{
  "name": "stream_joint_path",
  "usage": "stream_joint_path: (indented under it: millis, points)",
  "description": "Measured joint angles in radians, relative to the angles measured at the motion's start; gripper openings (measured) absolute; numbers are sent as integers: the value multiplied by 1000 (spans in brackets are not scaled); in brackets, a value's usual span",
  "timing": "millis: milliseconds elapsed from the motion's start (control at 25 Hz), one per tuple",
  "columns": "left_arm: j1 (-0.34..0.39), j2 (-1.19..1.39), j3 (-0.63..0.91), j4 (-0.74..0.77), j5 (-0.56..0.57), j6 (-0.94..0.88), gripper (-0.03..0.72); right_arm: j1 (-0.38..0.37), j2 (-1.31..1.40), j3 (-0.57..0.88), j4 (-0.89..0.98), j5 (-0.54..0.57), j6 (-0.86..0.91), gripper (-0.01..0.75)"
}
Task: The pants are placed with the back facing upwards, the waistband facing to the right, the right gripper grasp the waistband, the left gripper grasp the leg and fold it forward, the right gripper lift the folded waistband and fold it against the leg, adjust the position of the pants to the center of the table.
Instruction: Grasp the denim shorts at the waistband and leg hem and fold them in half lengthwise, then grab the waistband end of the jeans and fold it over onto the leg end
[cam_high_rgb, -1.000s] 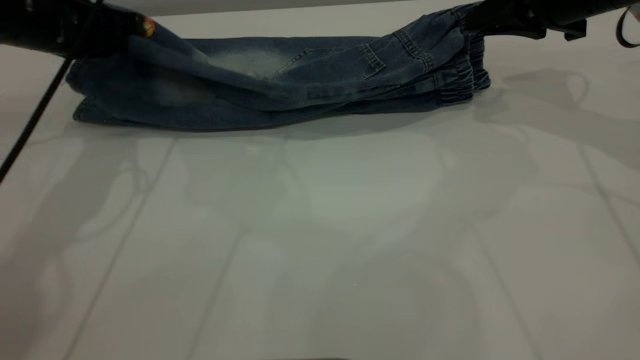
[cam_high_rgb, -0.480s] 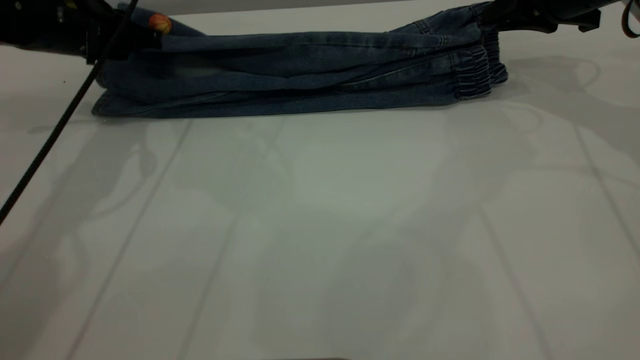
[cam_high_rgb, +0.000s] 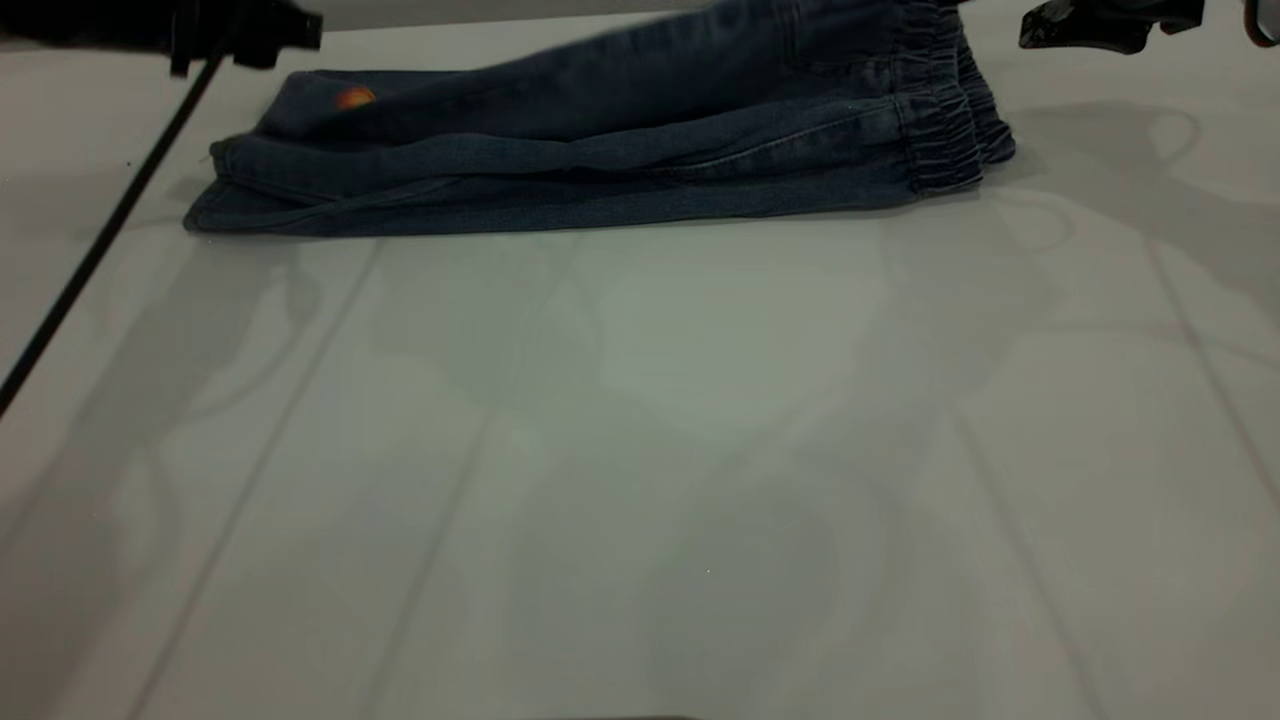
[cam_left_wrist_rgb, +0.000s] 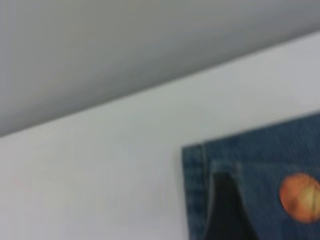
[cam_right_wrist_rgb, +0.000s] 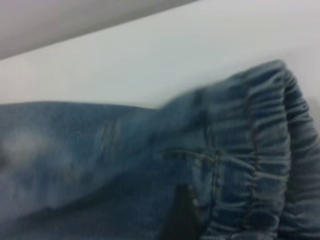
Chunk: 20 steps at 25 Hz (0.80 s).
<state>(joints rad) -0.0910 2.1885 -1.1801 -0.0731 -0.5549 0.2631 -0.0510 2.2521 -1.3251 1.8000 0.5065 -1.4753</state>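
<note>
Table (cam_high_rgb: 640, 450): pants (cam_high_rgb: 600, 150) lie folded lengthwise at my far edge.
Left gripper (cam_high_rgb: 245, 30): off the leg (cam_high_rgb: 330, 100); grip state I can't tell.
Right gripper (cam_high_rgb: 1040, 35): clear of the waistband (cam_high_rgb: 945, 110); can't tell either.

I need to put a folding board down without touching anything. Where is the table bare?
The table is bare across its whole near part, in front of the pants. The far strip is crowded: the pants lie along it, the left tool above the leg end, the right tool beside the waistband.

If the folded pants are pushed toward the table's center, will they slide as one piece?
Probably not cleanly: the pants lie in loose stacked layers that may shift apart. The gathered waistband looks bulky and would likely bunch. The table looks smooth, so the bottom layer should slide.
</note>
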Motion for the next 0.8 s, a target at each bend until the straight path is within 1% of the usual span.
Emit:
stream_joint_path:
  millis: [40,80,160,280,360,440,520,560,680,800]
  points:
    - [0,-4,-19,-36,27,4,454,-1,-3,0,-6,5,11,629]
    - [0,-12,-39,-67,87,4,475,-2,-9,0,-16,15,22,644]
    - [0,-34,-81,-97,253,4,494,-4,-26,0,-55,48,62,646]
    - [-14,-55,-166,-103,587,7,499,-4,-54,-1,-140,104,141,612]
    - [-28,-56,-230,-103,777,20,501,-4,-57,-1,-222,110,209,589]
    - [-46,-56,-277,-103,926,39,503,-4,-57,-1,-308,101,289,577]
    - [-61,-56,-317,-104,1001,62,503,-4,-55,-1,-383,99,347,575]
    - [-70,-56,-328,-106,1019,73,503,-4,-54,-1,-406,99,372,575]
    - [-92,-58,-343,-106,1037,92,503,-4,-30,-2,-447,71,398,573]
    - [-110,-58,-344,-107,1041,97,503,-5,15,-21,-449,32,374,573]
